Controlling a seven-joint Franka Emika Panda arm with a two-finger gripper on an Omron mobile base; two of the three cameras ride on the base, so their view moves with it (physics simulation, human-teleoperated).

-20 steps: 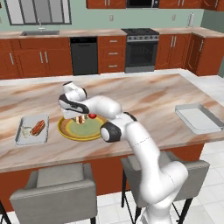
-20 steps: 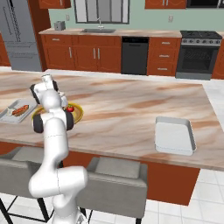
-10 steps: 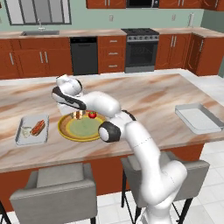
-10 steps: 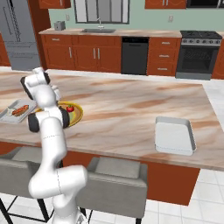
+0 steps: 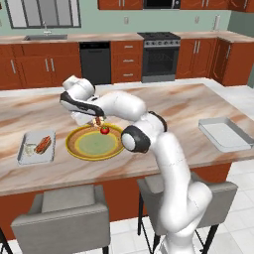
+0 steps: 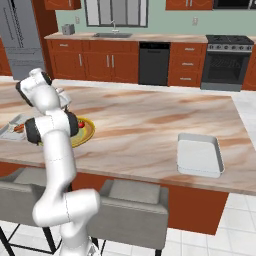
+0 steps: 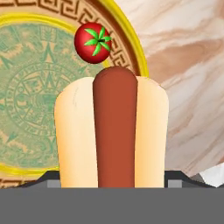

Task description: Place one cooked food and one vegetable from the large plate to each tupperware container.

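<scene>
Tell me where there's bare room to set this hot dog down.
The far tupperware container is bare throughout, with open counter between it and the large plate. The near container already holds a hot dog and a pale vegetable. A tomato sits at the plate's rim.

stove [image 5: 160, 55] | dishwasher [image 5: 95, 62] | sink [image 6: 112, 35]; grey stools [image 5: 62, 218] at marble island [image 6: 150, 120]

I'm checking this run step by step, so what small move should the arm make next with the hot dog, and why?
Probably carry the hot dog toward the empty tupperware container. The pincer holds it above the large plate, and the near container already has a hot dog.
</scene>
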